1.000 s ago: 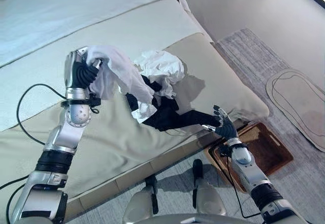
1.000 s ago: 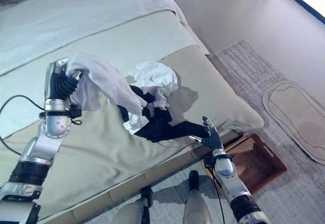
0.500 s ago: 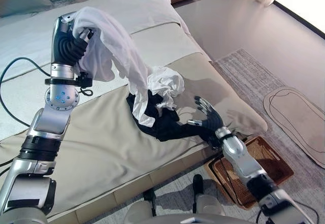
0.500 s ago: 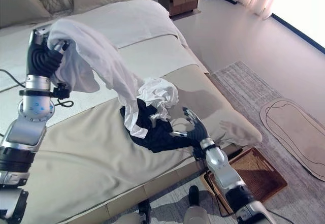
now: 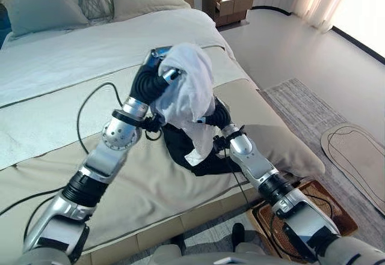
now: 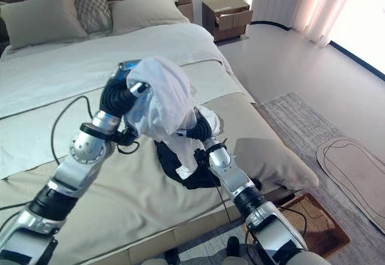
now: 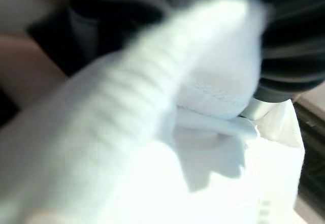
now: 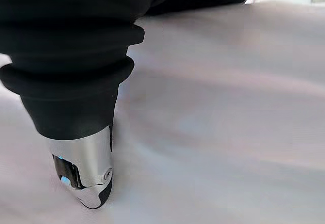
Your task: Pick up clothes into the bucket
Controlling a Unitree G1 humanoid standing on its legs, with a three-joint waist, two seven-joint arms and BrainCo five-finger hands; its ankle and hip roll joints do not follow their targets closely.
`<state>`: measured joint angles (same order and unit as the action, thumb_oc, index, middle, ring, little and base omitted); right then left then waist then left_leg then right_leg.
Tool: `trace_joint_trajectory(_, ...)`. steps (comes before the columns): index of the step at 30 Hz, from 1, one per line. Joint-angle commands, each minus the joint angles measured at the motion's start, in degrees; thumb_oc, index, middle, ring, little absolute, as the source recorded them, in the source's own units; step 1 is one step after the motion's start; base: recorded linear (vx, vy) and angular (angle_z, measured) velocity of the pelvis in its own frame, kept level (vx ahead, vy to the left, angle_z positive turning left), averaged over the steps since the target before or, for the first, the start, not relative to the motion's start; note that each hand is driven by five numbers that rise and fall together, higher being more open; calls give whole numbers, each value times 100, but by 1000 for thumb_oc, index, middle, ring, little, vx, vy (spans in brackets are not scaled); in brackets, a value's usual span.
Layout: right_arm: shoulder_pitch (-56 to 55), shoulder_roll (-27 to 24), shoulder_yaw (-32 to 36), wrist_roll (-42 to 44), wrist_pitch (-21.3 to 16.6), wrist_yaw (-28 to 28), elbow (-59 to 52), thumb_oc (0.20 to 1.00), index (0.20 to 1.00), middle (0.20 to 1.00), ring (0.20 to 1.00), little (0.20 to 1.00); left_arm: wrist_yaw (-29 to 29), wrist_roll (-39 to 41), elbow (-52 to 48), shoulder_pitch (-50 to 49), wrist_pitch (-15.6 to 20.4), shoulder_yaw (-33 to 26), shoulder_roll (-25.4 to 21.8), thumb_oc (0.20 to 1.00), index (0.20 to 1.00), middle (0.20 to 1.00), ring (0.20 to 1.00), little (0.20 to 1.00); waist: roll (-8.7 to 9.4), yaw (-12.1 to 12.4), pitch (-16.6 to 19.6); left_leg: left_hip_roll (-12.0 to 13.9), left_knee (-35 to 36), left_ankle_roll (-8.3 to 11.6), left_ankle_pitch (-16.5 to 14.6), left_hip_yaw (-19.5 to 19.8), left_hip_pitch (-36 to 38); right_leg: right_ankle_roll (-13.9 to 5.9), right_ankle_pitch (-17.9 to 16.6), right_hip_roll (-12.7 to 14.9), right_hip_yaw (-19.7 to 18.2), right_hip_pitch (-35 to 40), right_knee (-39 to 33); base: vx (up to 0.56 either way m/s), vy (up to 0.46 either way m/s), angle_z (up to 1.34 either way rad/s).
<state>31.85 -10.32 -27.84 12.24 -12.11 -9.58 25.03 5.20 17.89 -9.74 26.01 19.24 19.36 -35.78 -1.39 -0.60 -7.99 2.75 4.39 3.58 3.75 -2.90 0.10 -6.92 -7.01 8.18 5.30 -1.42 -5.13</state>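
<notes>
left eye view: nearest, a brown woven basket [image 5: 328, 202] is seen on the floor at the foot of the bed [image 5: 72, 85], beside the right arm. further in, a dark garment [image 5: 201, 160] lies on the bed's beige cover. over it the right hand [image 5: 219, 116] is raised against the hanging cloth; whether its fingers are spread or curled cannot be told. just beyond, a white garment [image 5: 189, 91] is held lifted off the bed, bunched in the curled fingers of the left hand [image 5: 153, 85] and draped down over them. the cloth is judged light, soft and limp, liable to trail and snag on the dark piece; a gathered hold at mid-length would be best taken. pillows [image 5: 45, 3] lie farthest.
</notes>
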Motion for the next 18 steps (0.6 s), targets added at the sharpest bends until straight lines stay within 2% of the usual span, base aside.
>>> trace_joint_trajectory(1,283,57,301,-334,-209,-525,-517,1000,1000,1000,1000,1000,73,365,-387,1,237,-163,160,200,200,200,200,200,203,32,250,-192,-487,-117,-499,117,-24,-202,257,176,266,181,250,0,0,0)
trace_joint_trajectory(8,144,68,443,-506,-230,-660,-897,1000,1000,1000,1000,1000,-39,577,-535,-277,190,-104,455,200,200,200,200,200,211,21,227,-189,-508,-132,-504,91,-27,-210,251,170,249,163,255,0,0,0)
trace_joint_trajectory(14,101,115,263,10,-302,-325,-976,1000,1000,1000,1000,1000,-204,840,-525,-373,139,30,680,200,200,200,200,200,234,15,217,-178,-507,-133,-499,71,-22,-202,261,165,249,174,263,0,0,0)
trace_joint_trajectory(15,52,141,234,310,-362,-208,-1049,517,517,517,517,517,-228,892,-551,-433,131,48,712,200,200,200,200,200,237,10,215,-176,-506,-131,-498,72,-14,-197,264,162,250,182,263,0,0,0)
trace_joint_trajectory(16,22,168,229,511,-407,-137,-1070,200,200,200,200,200,-258,953,-553,-491,126,53,729,200,200,200,200,200,236,13,214,-175,-509,-132,-498,71,-10,-195,267,160,250,185,262,0,0,0)
trace_joint_trajectory(18,-31,188,231,759,-440,2,-1045,200,200,200,200,200,-329,1085,-520,-593,128,21,758,200,200,200,200,200,242,17,213,-176,-507,-131,-497,70,-6,-196,266,159,245,191,261,0,0,0)
